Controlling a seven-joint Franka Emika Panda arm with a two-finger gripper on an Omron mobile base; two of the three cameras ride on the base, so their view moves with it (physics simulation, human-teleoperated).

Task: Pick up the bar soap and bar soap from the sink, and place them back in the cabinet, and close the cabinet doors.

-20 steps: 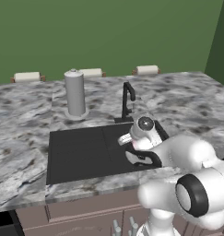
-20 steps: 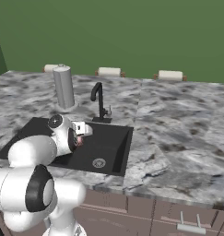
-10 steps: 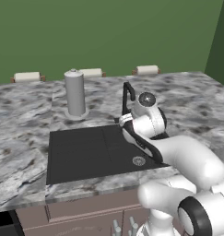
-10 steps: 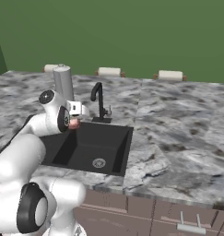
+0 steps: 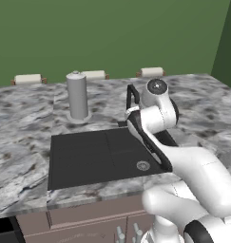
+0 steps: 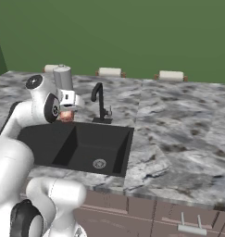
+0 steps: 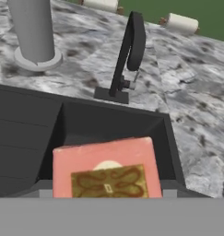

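One gripper raised, gripping bar soap

In your hand view the bar soap is cut off at its lower edge, and the pincer's fingertips show on either side of it. From the right base, you get just a sliver of the soap under the hand. In the left base view the arm hides part of the sink's right side and part of the faucet.
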